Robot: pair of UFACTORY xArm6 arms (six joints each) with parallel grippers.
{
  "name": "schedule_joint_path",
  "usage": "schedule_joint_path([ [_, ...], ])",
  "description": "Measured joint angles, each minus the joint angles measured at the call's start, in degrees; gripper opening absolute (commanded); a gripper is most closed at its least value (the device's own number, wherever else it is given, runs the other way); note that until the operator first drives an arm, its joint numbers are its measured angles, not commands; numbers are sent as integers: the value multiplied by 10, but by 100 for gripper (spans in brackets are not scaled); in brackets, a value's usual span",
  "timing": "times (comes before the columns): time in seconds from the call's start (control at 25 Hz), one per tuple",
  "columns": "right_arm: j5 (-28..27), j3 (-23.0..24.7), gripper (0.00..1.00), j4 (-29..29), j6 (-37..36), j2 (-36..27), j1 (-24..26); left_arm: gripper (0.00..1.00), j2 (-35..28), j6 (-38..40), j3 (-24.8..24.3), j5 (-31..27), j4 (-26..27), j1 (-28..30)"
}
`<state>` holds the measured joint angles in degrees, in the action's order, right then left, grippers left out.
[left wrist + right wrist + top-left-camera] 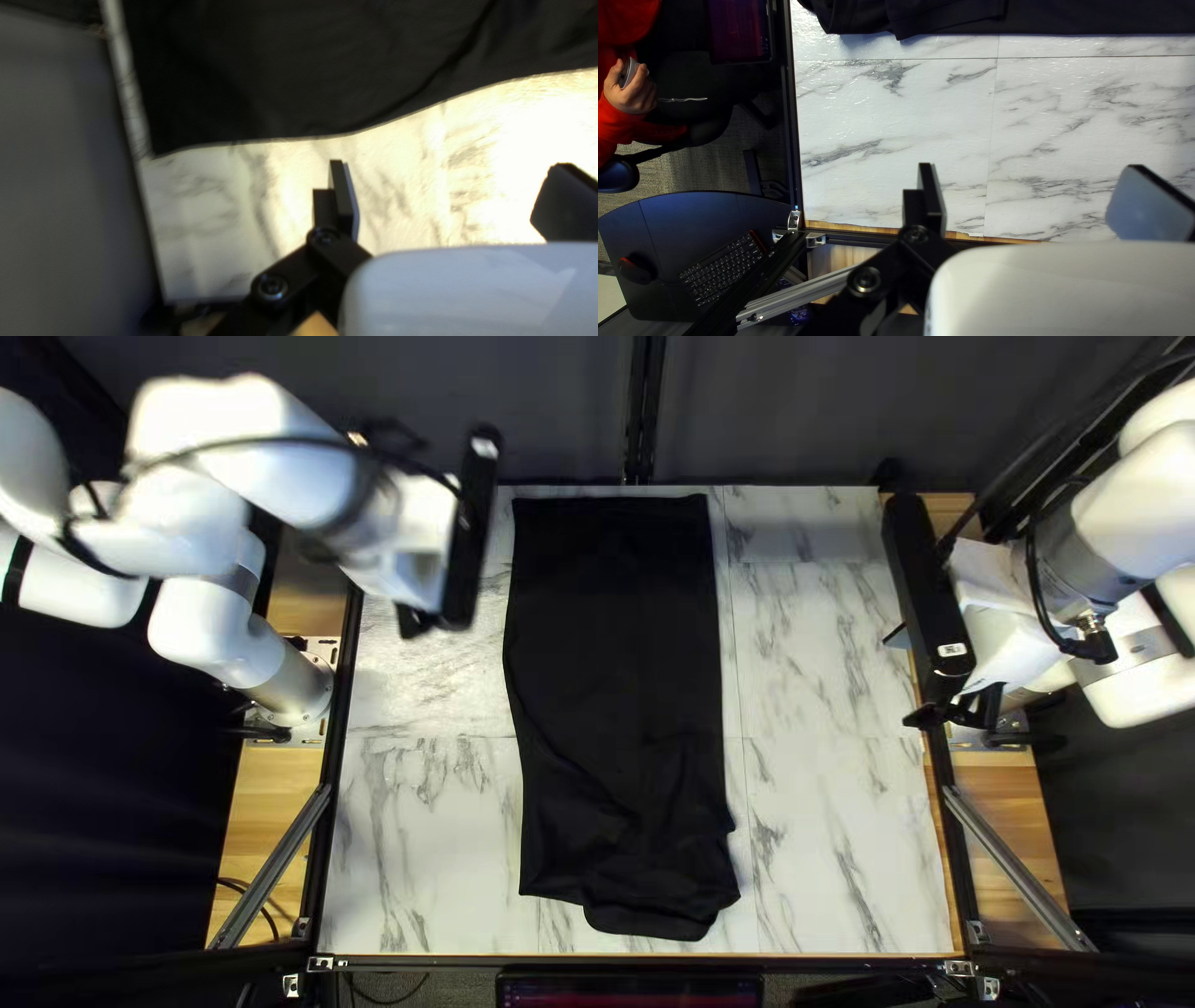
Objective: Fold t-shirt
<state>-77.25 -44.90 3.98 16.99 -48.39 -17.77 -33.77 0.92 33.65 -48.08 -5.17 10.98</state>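
Observation:
The black t-shirt point(616, 635) lies as a long strip down the middle of the table, smoother at its far end, creased and layered at its near end. My left gripper point(467, 535) is raised beside its far left part. In the left wrist view the t-shirt point(299, 68) lies ahead of the left gripper point(450, 165), whose fingers are wide apart over bare tabletop. At the table's right edge is my right gripper point(908, 675), away from the cloth. In the right wrist view, the right gripper point(1031, 166) is open with nothing between its fingers; the t-shirt point(946, 15) lies farther ahead.
Marble-patterned tabletop point(828, 834) shows on both sides of the cloth. A dark curtain point(772, 411) hangs behind the far edge. Beyond the near edge, the right wrist view has a person's hand point(629, 87) and a keyboard point(722, 267); a metal brace point(803, 289) runs by the table corner.

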Motion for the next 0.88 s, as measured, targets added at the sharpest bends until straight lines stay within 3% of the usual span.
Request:
schedule_joint_path([
  [0.16,0,0,100,0,0,0,0,100,125,39,-9,124,-7,32],
  [0.28,0,0,100,0,0,0,0,100,215,60,10,166,-12,44],
  [0.64,0,0,100,0,0,0,0,100,409,-2,123,192,65,35],
  [0.88,0,0,100,0,0,0,0,100,460,-18,175,161,102,49],
])
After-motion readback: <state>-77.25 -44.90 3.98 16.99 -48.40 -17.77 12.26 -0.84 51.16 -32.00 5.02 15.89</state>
